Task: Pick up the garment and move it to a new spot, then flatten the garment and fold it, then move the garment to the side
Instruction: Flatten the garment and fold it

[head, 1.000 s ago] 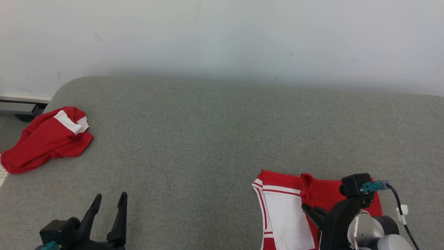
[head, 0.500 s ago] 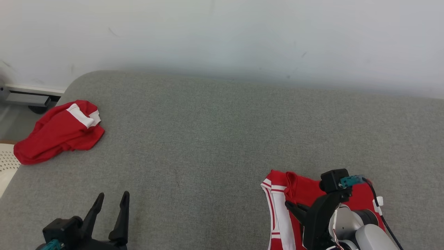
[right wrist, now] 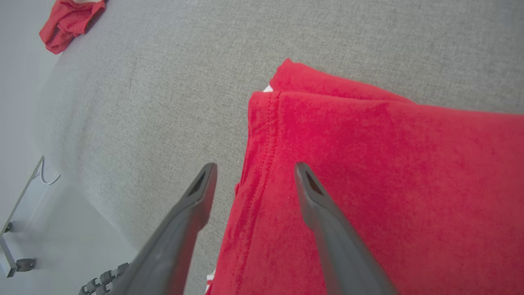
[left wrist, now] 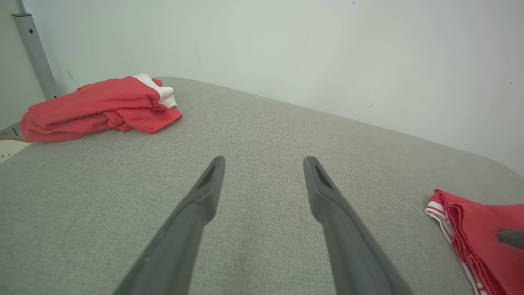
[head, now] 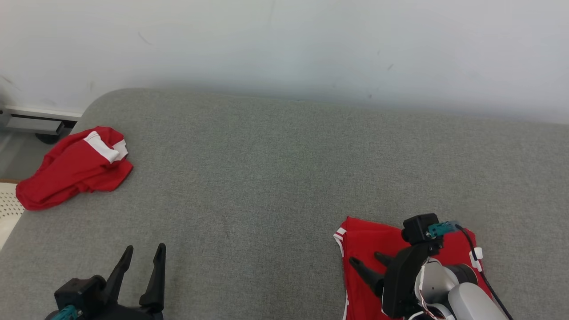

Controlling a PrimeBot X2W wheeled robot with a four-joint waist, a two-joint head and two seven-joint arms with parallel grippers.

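Observation:
The garment [head: 369, 240] is red with white striped trim and lies folded flat at the lower right of the grey table [head: 275, 178]. My right gripper [head: 364, 258] hovers open just above the garment's left folded edge, with nothing between its fingers. In the right wrist view the open right gripper [right wrist: 256, 166] straddles the stitched edge of the garment [right wrist: 389, 164]. My left gripper [head: 145, 247] is open and empty over bare table at the lower left, far from the cloth. The left wrist view has the left gripper [left wrist: 265, 159] open and the garment [left wrist: 475, 221] at its right edge.
A second red and white garment [head: 73, 166] lies bunched near the table's rounded far-left corner, also in the left wrist view [left wrist: 94, 108]. A white wall rises behind the table. A white perforated object [head: 6, 209] sits off the left edge.
My right gripper has opened and let go of the red layer, which now lies folded over the white panel. The gripper drifted left. The head camera shifted slightly.

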